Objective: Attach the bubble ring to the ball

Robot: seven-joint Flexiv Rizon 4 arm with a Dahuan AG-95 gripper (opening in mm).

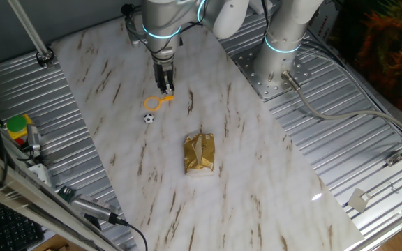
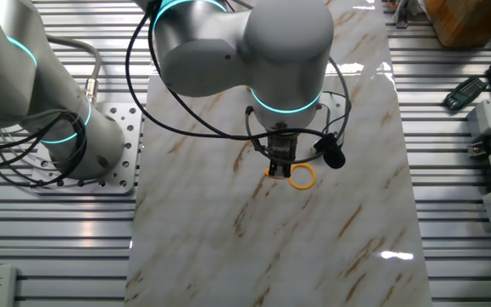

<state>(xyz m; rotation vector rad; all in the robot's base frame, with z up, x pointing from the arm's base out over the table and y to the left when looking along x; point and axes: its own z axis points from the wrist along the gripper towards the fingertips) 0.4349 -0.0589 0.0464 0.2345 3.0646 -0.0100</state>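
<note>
- Gripper down at bubble ring handle; jaw gap not discernible.
- Ball just beside hoop on counter.
- Advice: keep hoop level, centre over ball.

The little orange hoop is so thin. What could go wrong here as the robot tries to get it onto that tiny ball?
The gripper sits at the handle end of the bubble ring, so the thin handle might slip or twist. The ball lies free on the smooth table and could roll if nudged. In the other fixed view the arm hides the ball.

Orange-yellow bubble ring, black-patched white ball, gold packet, brown-veined white tabletop
</note>
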